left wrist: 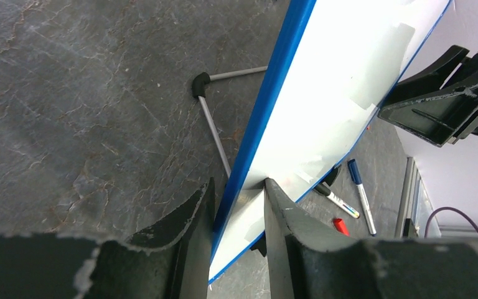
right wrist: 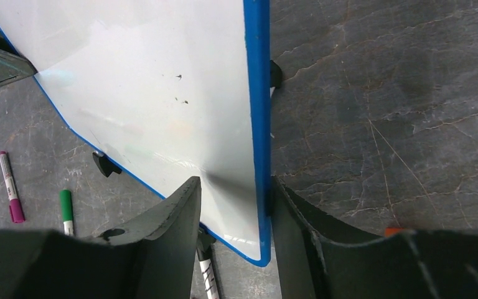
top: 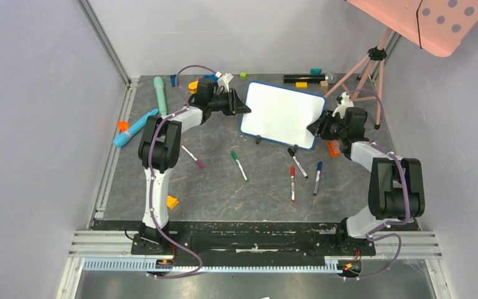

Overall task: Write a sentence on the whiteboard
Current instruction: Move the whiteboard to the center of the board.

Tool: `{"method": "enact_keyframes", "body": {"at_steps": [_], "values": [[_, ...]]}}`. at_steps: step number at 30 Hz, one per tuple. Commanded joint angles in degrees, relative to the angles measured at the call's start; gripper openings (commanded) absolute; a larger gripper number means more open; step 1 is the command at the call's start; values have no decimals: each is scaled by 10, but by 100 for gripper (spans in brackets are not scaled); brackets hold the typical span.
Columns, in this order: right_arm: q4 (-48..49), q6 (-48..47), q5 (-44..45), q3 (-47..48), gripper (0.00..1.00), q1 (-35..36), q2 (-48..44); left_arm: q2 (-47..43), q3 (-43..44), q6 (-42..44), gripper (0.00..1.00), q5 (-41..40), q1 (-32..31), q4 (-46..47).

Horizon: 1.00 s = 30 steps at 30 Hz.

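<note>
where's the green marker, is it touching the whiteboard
Apart. The top view shows bare table between the green marker and the whiteboard.

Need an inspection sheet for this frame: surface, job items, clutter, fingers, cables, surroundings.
Surface: table, dark grey, veined.
Job's things: whiteboard propped tilted, blank bar tiny specks; nothing written yet.
Clutter: five markers loose in front of the board; teal tubes at left; orange block; small blocks at the far edge.
Grippers: left gripper fingers straddle the board's left edge, right gripper its right edge; grip unclear.
Cables: purple cables along both arms.
Surroundings: grey walls; pink panel on tripod.
</note>
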Motion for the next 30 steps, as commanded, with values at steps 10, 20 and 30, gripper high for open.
{"method": "enact_keyframes", "body": {"at_steps": [10,20,30], "values": [[18,-11,-18,9,43,56,5,-129,-141,110,37,-41,-2,-14],[3,-26,-9,18,42,99,9,-224,-283,110,37,-68,8,22],[-2,-40,-18,-44,42,114,-40,-318,-406,105,38,-81,8,40]]}}
